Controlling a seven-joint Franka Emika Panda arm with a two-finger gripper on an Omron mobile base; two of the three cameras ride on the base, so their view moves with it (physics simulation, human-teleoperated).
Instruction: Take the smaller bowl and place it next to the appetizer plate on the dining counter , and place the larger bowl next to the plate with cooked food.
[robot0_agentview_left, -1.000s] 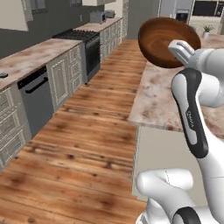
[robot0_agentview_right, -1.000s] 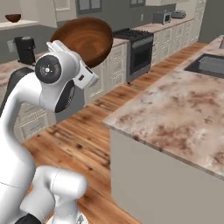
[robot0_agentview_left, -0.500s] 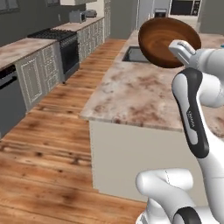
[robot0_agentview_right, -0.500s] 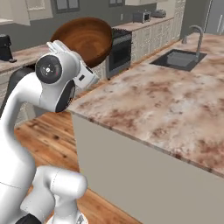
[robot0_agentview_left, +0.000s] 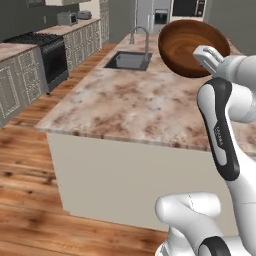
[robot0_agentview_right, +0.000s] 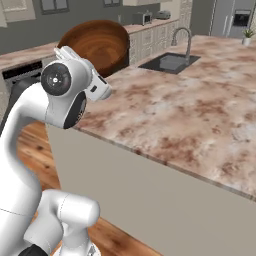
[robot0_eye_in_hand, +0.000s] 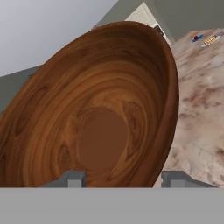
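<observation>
The larger bowl (robot0_eye_in_hand: 100, 113), deep brown wood with visible grain, is tilted on edge and held high over the dining counter (robot0_agentview_left: 125, 102). My gripper (robot0_eye_in_hand: 122, 179) is shut on its rim, one fingertip (robot0_eye_in_hand: 71, 178) inside and the other outside. The bowl (robot0_agentview_left: 192, 47) sits in front of my hand in the left base view, and above my wrist in the right base view (robot0_agentview_right: 97, 45). Far across the marbled top lie the blue appetizer plate (robot0_eye_in_hand: 197, 38) and the plate with cooked food (robot0_eye_in_hand: 210, 41), side by side. The smaller bowl is out of view.
A sink with a curved faucet (robot0_agentview_left: 131, 59) is set into the island's far part (robot0_agentview_right: 171, 61). A dark stove (robot0_agentview_left: 44, 52) and cream cabinets line the wall on the left, across a strip of wooden floor (robot0_agentview_left: 25, 165).
The whole picture has shifted: the base has moved, bringing the island counter from the right side to straight ahead. The bowl keeps its place in my grip.
</observation>
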